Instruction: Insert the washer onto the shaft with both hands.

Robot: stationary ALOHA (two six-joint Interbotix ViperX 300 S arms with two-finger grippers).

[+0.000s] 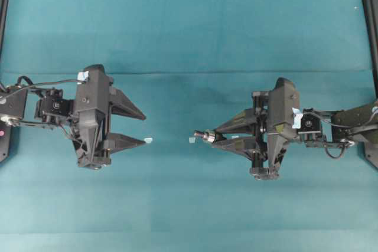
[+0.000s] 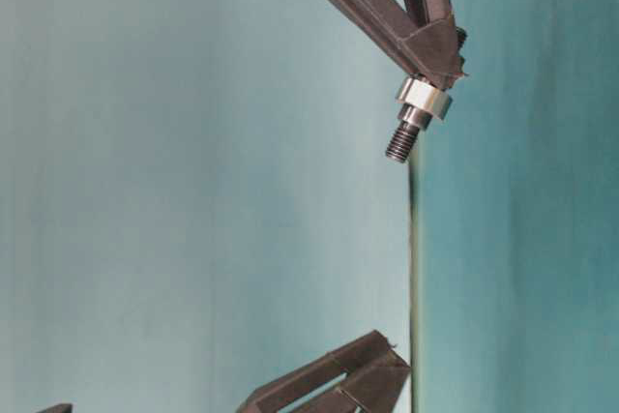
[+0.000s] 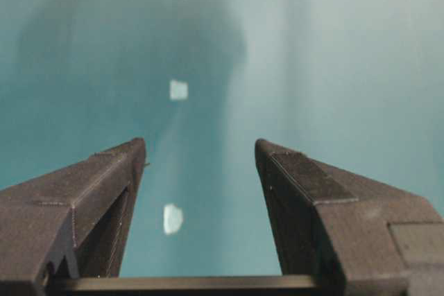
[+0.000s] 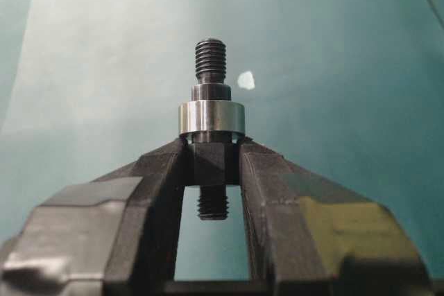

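My right gripper (image 4: pixel 211 152) is shut on the dark shaft (image 4: pixel 210 60), gripping its thicker middle part. The threaded end points toward the left arm, and the other threaded end shows between the fingers. The silvery washer (image 4: pixel 211 117) sits around the shaft, right against the fingertips. From overhead, the shaft (image 1: pixel 204 135) and washer (image 1: pixel 209 136) stick out left of the right gripper (image 1: pixel 216 136). From table level, the washer (image 2: pixel 424 98) rings the shaft (image 2: pixel 406 137). My left gripper (image 1: pixel 144 129) stands open and empty, a short gap left of the shaft. Only teal cloth and pale tape show between the left gripper (image 3: pixel 200 145) fingers.
Teal cloth (image 1: pixel 189 33) covers the whole table. Small pale tape squares (image 1: pixel 148 140) (image 1: pixel 192 140) lie on it between the two grippers, and show in the left wrist view as tape squares (image 3: pixel 179 89). Dark frame posts (image 1: pixel 371 16) stand at the table's side edges.
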